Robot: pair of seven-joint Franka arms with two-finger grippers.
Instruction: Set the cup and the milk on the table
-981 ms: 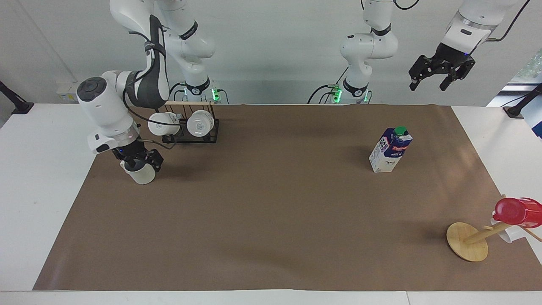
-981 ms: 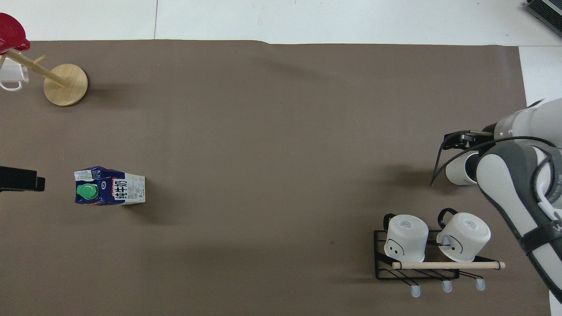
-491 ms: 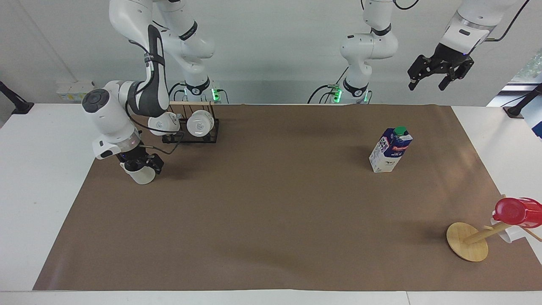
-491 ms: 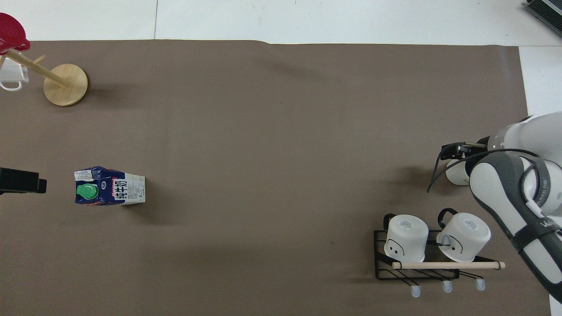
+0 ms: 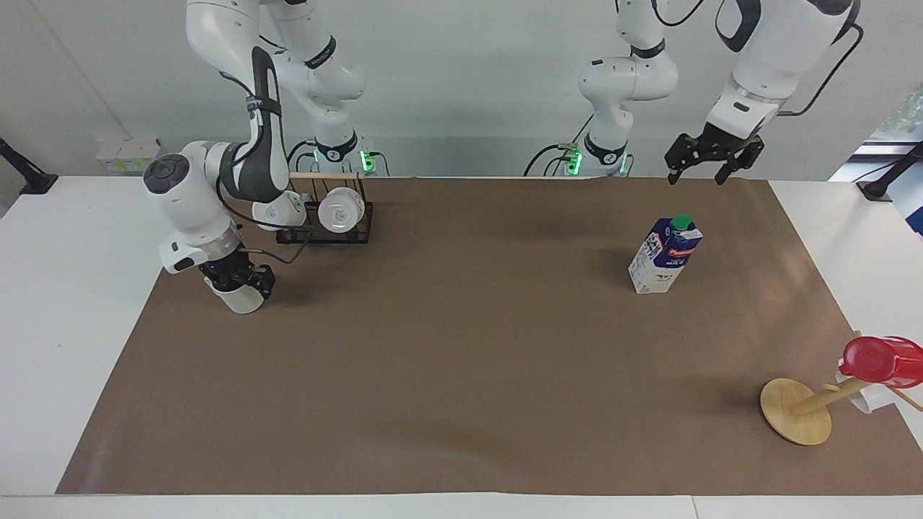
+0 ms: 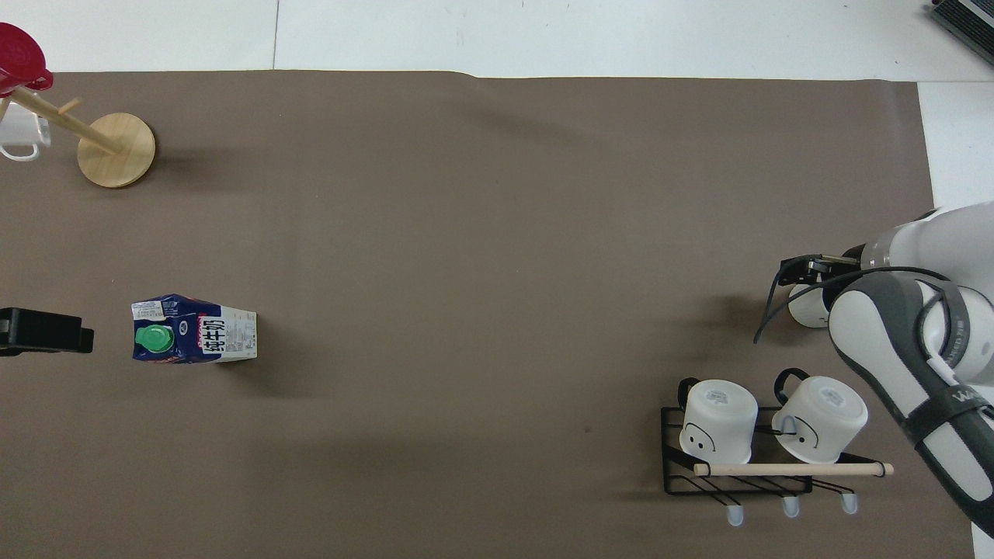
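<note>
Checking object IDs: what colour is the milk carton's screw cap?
Green, on the milk carton; the overhead view shows it best.

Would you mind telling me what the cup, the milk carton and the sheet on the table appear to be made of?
The cup: probably glazed ceramic, going by its smooth cream-white wall.
The milk: likely coated paperboard, with folded gable top and printed panels; its green cap looks plastic.
The sheet: seemingly matte brown paper, flat and without shine.

The right gripper [image 5: 238, 279] is starting to close on the rim of the cream-white cup [image 5: 242, 298], which stands on the brown paper sheet [image 5: 461, 375] near the black mug rack [image 5: 326, 223]. The left gripper [image 5: 712, 160] hangs open in the air above the blue-and-white milk carton [image 5: 665, 254], which stands upright toward the left arm's end of the sheet.
</note>
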